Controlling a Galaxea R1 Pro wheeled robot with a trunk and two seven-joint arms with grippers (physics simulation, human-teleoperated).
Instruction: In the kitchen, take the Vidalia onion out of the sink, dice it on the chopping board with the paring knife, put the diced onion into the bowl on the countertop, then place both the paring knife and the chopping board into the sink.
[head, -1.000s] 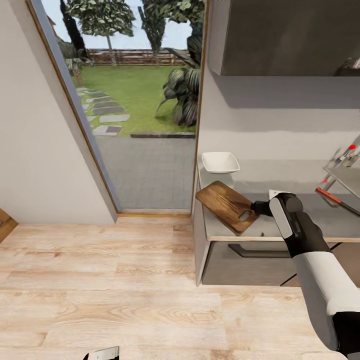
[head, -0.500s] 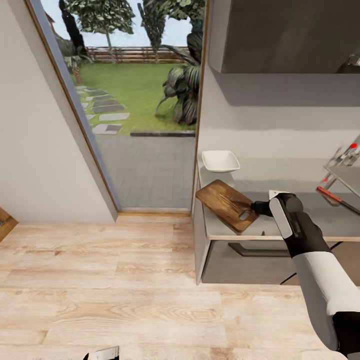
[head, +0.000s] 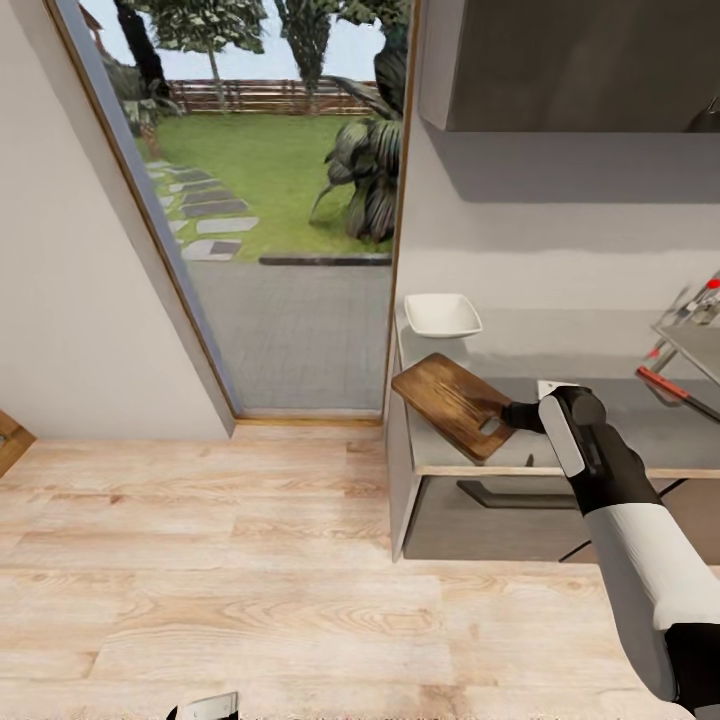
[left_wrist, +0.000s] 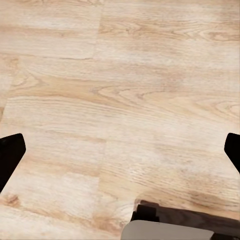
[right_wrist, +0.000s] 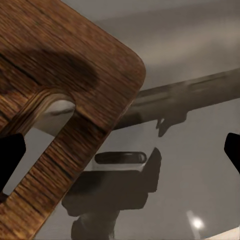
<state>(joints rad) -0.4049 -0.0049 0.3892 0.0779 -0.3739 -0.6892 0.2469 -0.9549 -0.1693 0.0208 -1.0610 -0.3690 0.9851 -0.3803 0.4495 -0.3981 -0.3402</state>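
Note:
The dark-brown chopping board (head: 452, 400) lies at the left end of the grey countertop (head: 600, 425), its handle slot toward my right gripper (head: 506, 413). In the right wrist view the board (right_wrist: 65, 75) and its slot are close up. The right gripper (right_wrist: 120, 152) is open, its fingertips wide apart beside the board's handle end. The white bowl (head: 442, 315) sits behind the board. The red-handled paring knife (head: 668, 382) lies at the far right beside the sink (head: 698, 347). The onion is out of view. My left gripper (left_wrist: 120, 150) hangs open over the floor.
A tall glass door (head: 280, 200) onto a garden stands left of the counter. A dark wall cabinet (head: 570, 60) hangs above the worktop. Pale wood floor (head: 250, 560) spreads in front. The tap's red knob (head: 712, 284) shows at the right edge.
The whole picture has shifted slightly, so the camera moved. Board, bowl and knife keep their places on the counter, and both grippers stay open.

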